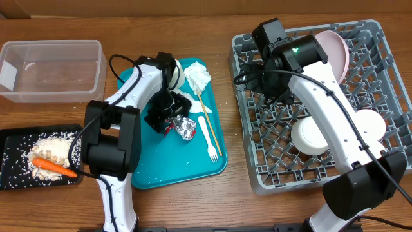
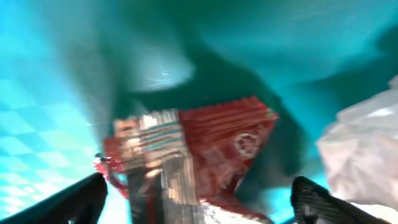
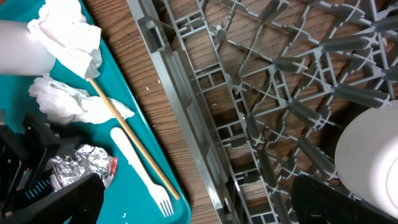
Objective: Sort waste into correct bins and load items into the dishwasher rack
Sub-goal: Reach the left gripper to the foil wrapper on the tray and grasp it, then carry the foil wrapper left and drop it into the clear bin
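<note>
left claw [image 2: 200,198] is hanging released, fingers splayed either side of the crumpled red-and-silver foil wrapper [image 2: 205,146], which is lying on the teal tray [image 2: 37,74] at mid-frame. best would be sinking lower, then pinching the bunched silver middle, steering clear of the white napkin [image 2: 367,149] at right. the wrapper's long axis is running left to right, its red corner pointing upper right.

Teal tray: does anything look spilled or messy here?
Yes. White grains lie scattered over the bare lower end of the teal tray, and a few specks dot the table beside it.
</note>
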{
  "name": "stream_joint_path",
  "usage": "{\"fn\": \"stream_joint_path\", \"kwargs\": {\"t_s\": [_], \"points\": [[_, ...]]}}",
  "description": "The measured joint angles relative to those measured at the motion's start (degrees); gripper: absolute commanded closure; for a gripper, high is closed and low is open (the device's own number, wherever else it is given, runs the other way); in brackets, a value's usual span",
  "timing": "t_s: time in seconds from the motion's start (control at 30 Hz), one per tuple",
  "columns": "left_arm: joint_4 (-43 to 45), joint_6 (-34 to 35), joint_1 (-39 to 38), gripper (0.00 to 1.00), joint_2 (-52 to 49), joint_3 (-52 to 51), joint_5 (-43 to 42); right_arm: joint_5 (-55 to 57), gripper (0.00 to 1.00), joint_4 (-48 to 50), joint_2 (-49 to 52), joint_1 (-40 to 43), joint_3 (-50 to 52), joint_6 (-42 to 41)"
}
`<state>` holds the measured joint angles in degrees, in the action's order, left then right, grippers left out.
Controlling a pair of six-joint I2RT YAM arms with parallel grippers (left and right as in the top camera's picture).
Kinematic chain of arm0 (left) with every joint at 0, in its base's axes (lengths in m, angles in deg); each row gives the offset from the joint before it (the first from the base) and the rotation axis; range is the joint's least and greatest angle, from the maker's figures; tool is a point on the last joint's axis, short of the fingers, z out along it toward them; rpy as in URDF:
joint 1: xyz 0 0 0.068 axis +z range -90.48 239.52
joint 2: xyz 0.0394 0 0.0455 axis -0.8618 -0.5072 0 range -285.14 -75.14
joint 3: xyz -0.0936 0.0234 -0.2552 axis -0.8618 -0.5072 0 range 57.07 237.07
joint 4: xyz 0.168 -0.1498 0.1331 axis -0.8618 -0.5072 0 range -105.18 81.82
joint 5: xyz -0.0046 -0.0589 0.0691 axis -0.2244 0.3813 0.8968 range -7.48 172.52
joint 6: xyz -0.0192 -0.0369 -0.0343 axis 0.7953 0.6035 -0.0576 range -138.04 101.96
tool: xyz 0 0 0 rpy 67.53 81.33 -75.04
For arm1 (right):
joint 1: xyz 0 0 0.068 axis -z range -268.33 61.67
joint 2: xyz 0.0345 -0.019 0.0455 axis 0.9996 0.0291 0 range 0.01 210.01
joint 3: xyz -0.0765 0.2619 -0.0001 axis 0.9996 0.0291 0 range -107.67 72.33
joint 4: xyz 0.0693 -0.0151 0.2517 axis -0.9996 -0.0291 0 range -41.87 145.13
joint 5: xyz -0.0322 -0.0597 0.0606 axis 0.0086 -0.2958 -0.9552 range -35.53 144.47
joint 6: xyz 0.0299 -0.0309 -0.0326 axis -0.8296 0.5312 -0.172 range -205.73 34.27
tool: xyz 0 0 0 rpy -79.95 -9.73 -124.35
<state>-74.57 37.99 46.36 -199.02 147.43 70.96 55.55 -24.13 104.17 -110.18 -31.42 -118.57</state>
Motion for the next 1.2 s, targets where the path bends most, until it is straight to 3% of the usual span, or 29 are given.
{"fn": "stream_joint_path", "kwargs": {"t_s": [0.07, 0.2, 0.23, 0.33, 0.4, 0.87, 1.03, 1.2], "points": [[-0.7, -0.6, 0.0, 0.34, 0.0, 0.0, 0.9, 0.0, 0.00, 0.0, 0.0, 0.0, 0.0, 0.0], [-2.3, -1.4, 0.0, 0.76, 0.0, 0.0, 3.1, 0.0, 0.00, 0.0, 0.0, 0.0, 0.0, 0.0], [-2.6, -1.7, 0.0, 0.82, 0.0, 0.0, 3.5, 0.0, 0.00, 0.0, 0.0, 0.0, 0.0, 0.0], [-3.7, -2.6, 0.0, 0.85, 0.2, 0.1, 4.1, 0.0, 0.00, 0.0, 0.0, 0.0, 0.0, 0.0], [-5.3, -2.9, 0.0, 0.96, 0.4, 0.7, 4.3, 0.0, 0.00, 0.0, 0.0, 0.0, 0.0, 0.0], [-14.0, -4.2, 2.0, 0.96, 7.6, 18.2, 5.0, 0.0, 0.00, 0.0, 0.0, 0.0, 0.0, 0.0], [-13.2, -4.1, 9.0, 0.96, 10.0, 23.5, 5.0, 0.0, 0.00, 0.0, 0.0, 0.0, 0.0, 0.0], [-5.9, -3.9, 18.8, 0.96, 10.2, 24.1, 5.0, 0.0, 0.00, 0.0, 0.0, 0.0, 0.0, -0.2]]}}
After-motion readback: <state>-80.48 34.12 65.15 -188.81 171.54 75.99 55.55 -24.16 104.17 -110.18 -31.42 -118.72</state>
